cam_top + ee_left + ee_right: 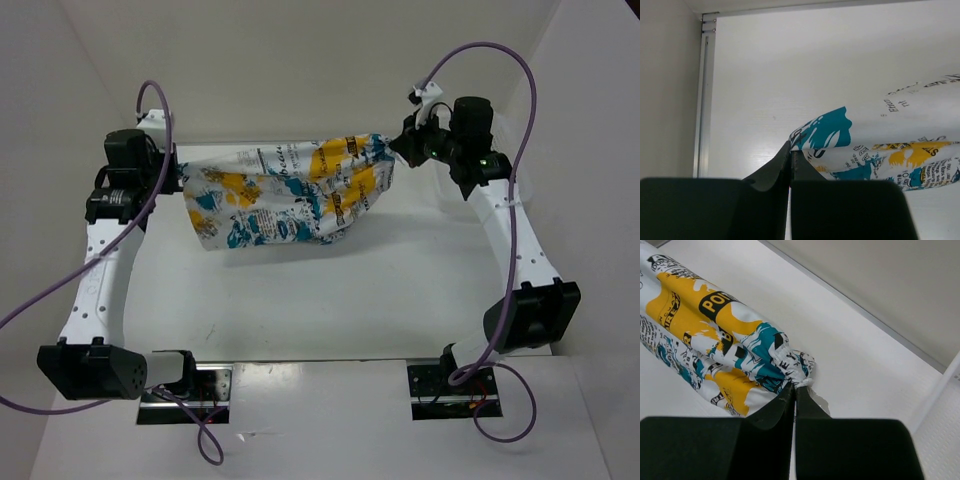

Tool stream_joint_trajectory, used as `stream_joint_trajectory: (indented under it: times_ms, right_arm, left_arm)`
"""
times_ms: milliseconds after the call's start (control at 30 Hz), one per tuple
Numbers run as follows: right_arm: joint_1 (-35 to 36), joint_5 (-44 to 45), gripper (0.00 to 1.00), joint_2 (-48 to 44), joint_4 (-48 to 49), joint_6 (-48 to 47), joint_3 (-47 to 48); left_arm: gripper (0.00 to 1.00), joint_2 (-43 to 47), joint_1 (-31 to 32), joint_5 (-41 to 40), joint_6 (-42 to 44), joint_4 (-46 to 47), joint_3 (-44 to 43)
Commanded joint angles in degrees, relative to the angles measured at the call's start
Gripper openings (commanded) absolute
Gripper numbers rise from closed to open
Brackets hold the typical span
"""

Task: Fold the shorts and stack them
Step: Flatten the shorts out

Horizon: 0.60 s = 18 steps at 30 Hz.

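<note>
The shorts (290,195), white with teal, yellow-orange and black print, hang stretched above the table between both arms. My left gripper (176,172) is shut on their left end; in the left wrist view the fabric (875,155) runs off to the right from the pinched tips of the left gripper (791,151). My right gripper (400,148) is shut on the bunched right end. The right wrist view shows the gathered edge of the shorts (740,350) clamped at the tips of the right gripper (795,386). The lower fabric sags toward the table.
White walls enclose the table (330,300) at the back and both sides. An aluminium rail (704,95) runs along the back left corner. Purple cables (520,150) loop over both arms. A white mesh surface (945,435) shows at the right wrist view's lower right.
</note>
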<state>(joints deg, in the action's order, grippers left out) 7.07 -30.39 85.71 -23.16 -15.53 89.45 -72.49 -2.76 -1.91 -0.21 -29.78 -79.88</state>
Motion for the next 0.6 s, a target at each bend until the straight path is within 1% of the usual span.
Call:
stream_joint_trajectory:
  times_ms: [0,67,167,233,333,400,433,467,500,567]
  right_arm:
    - [-0.3,-3.9,0.00,-3.4,-1.3,0.1,5.4]
    - [-0.3,-6.1,0.00,-6.1,-2.1,-1.0,7.1]
    - [-0.3,-8.2,0.00,-10.5,-2.7,-1.6,9.3]
    - [-0.3,-9.0,0.00,-12.3,-2.2,-1.0,11.3]
    - [-0.3,-9.5,0.00,-12.9,1.4,3.3,15.0]
    - [-0.3,-9.5,0.00,-10.1,3.5,6.9,16.5]
    - [-0.3,-9.0,0.00,-8.9,6.3,8.3,17.1]
    - [-0.3,-9.0,0.00,-7.7,7.7,9.5,17.1]
    - [-0.3,-6.5,0.00,-4.5,9.2,11.6,17.1]
    - [-0.3,-3.2,0.00,-0.7,10.1,11.7,20.1]
  left_arm:
    - [0.00,3.7,-0.6,0.3,0.2,-2.6,-6.2]
    - [0.00,4.7,-0.6,2.4,0.2,-4.7,-10.4]
    - [0.00,6.1,-0.6,3.0,0.2,-4.7,-14.3]
    - [0.00,6.9,-0.6,3.0,0.2,-4.7,-18.5]
    - [0.00,6.6,-0.6,5.1,0.2,-3.2,-22.9]
    - [0.00,4.8,-0.6,5.7,0.2,-1.2,-22.9]
    - [0.00,4.2,-0.6,6.2,0.2,-0.1,-22.9]
    - [0.00,2.6,-0.6,6.2,0.2,1.0,-21.4]
    - [0.00,1.7,-0.6,5.7,0.2,3.0,-20.7]
    - [0.00,-1.1,0.0,4.6,0.2,3.9,-20.7]
